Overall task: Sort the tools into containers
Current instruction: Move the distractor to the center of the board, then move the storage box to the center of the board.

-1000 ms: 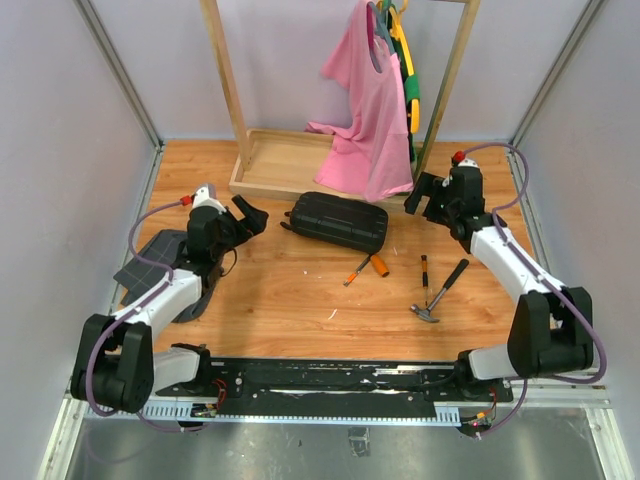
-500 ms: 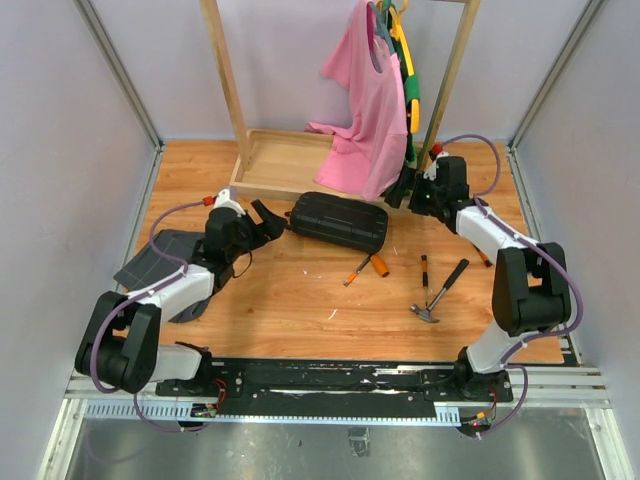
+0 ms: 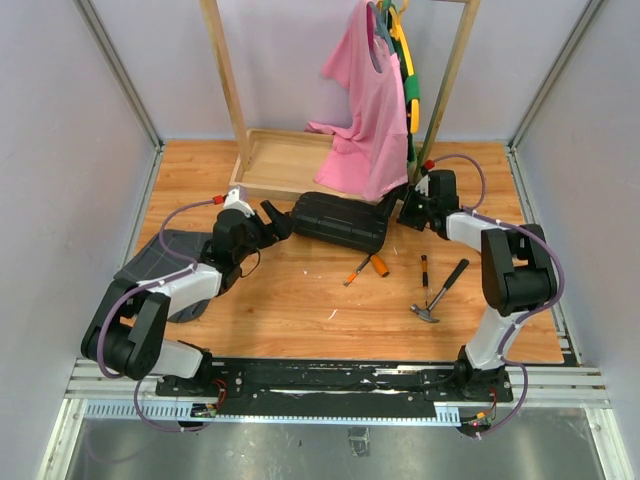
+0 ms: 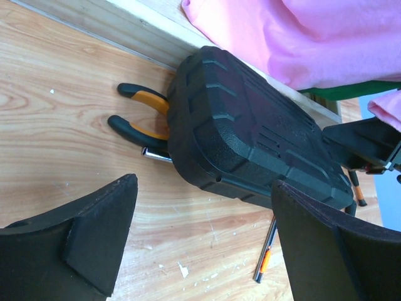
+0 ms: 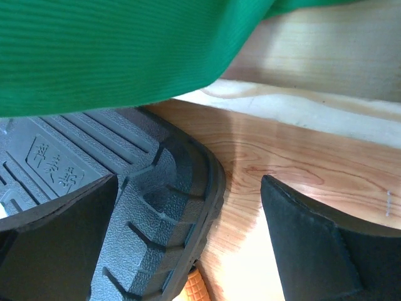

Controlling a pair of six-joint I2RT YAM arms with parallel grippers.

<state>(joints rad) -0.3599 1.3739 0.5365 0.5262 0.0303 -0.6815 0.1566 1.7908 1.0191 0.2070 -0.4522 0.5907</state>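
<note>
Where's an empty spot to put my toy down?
Widest bare wood: the near middle, bordered by the left arm, the thin screwdriver and the hammer. Also the far left corner beside the wooden tray. Crowded: around the tool case, with the left gripper and right gripper at its ends.

We log: tool case [image 4: 250,144] – matt black pebbled plastic | desk [image 4: 56,138] – smooth grained wood | shirt [image 4: 301,37] – soft pink cloth

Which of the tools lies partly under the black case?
The pliers: only their orange-and-black handles stick out from beneath the case. The hammer and screwdriver lie apart from it.
</note>
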